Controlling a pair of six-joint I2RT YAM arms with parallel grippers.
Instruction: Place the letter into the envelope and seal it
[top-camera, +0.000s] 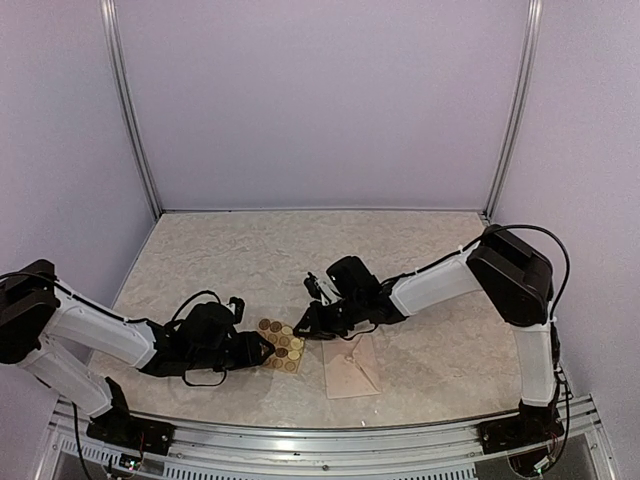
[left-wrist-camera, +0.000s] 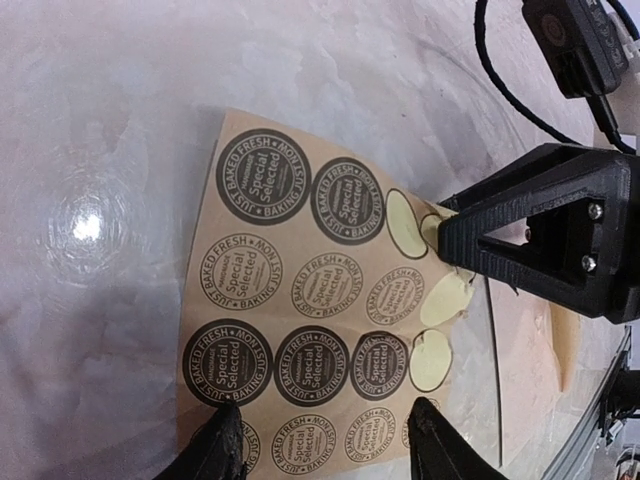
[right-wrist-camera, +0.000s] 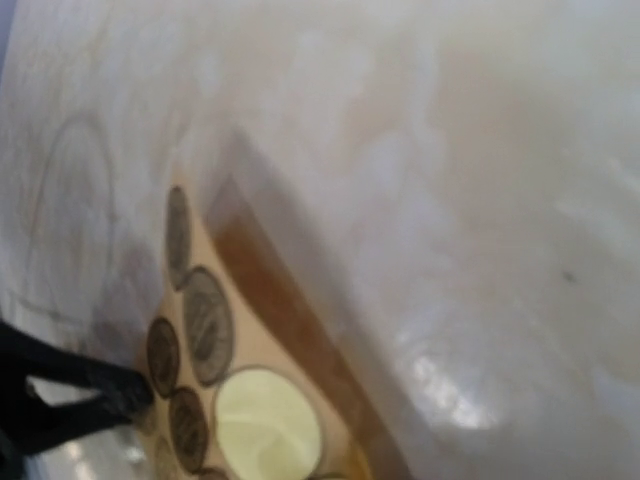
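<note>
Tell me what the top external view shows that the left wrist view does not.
Only the top external view: both whole arms and the full envelope, lying beside the sticker sheet. Only the left wrist view: the print "Special Selected" on the stickers, and the blank circles where stickers are gone. Both: the sticker sheet, the left gripper at its edge, and the right gripper with its tip over it.

A pale pinkish-beige rectangular envelope (top-camera: 352, 372) lies flat, with faint diagonal creases on its upper face. It sits just beside the right gripper (top-camera: 302, 327), to that claw's right and nearer the arm bases, unheld.
</note>
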